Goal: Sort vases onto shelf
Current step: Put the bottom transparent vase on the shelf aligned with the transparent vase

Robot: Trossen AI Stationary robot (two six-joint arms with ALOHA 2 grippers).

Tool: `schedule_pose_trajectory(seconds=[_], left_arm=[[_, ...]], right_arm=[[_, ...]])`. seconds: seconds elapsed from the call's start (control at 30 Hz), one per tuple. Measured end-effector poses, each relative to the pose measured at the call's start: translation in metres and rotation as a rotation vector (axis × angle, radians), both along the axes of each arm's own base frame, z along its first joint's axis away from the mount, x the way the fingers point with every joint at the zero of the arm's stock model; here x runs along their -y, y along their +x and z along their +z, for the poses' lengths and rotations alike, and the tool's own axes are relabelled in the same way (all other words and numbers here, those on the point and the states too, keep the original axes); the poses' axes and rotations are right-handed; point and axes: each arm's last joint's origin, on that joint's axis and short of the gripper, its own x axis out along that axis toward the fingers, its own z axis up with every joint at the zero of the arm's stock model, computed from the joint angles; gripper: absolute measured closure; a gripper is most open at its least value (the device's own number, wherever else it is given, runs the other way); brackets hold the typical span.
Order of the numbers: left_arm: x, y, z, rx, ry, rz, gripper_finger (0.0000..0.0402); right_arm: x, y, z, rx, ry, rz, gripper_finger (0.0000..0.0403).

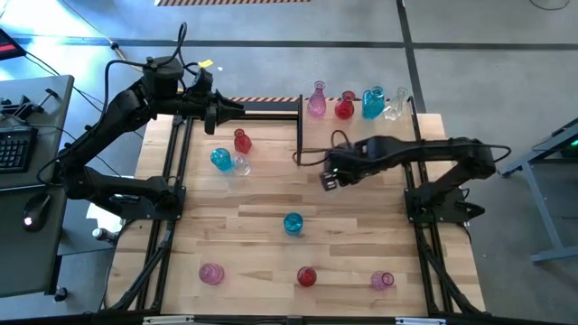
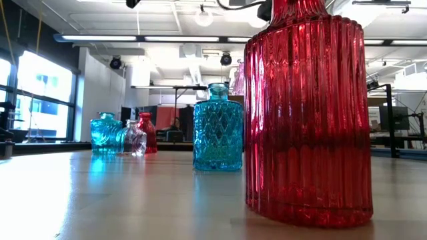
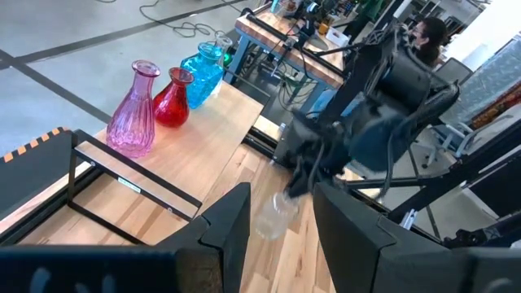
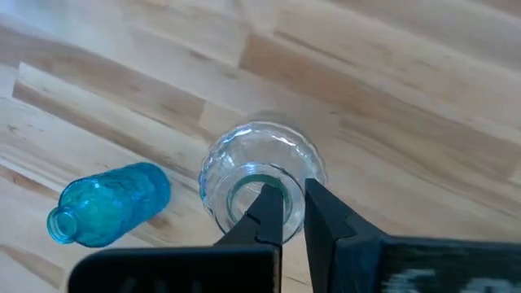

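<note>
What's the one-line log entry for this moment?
right gripper: shut on clear vase rim, mid-table | left gripper: open, empty, waiting left of shelf | shelf: four vases standing

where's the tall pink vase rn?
High view: far edge, right of centre, the tall pink vase stands on the shelf, leftmost of the row, red vase beside it.

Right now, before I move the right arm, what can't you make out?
High view: the right gripper covers the clear round glass vase it pinches by the rim.
Low view: the ribbed red glass vase, cut off at the top, blocks what stands behind it; only bits of both grippers show.
Right wrist view: whether that vase is lifted, unclear.
</note>
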Motion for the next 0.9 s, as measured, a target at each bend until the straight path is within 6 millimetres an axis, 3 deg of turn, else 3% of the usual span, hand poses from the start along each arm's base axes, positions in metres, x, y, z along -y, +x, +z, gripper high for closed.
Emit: schedule_pose_trajectory(seconds=[0.47,0.9], left_arm=[[0.000,0.000,0.000,0.000,0.000,0.000,0.0275],[0.000,0.000,0.000,0.000,0.000,0.000,0.0275]], right_arm=[[0.019,-0.070,0.046,0.029,-0.049,-0.096,0.0402],[0.044,-0.122,0.067,0.014,-0.168,-0.205,0.0402]])
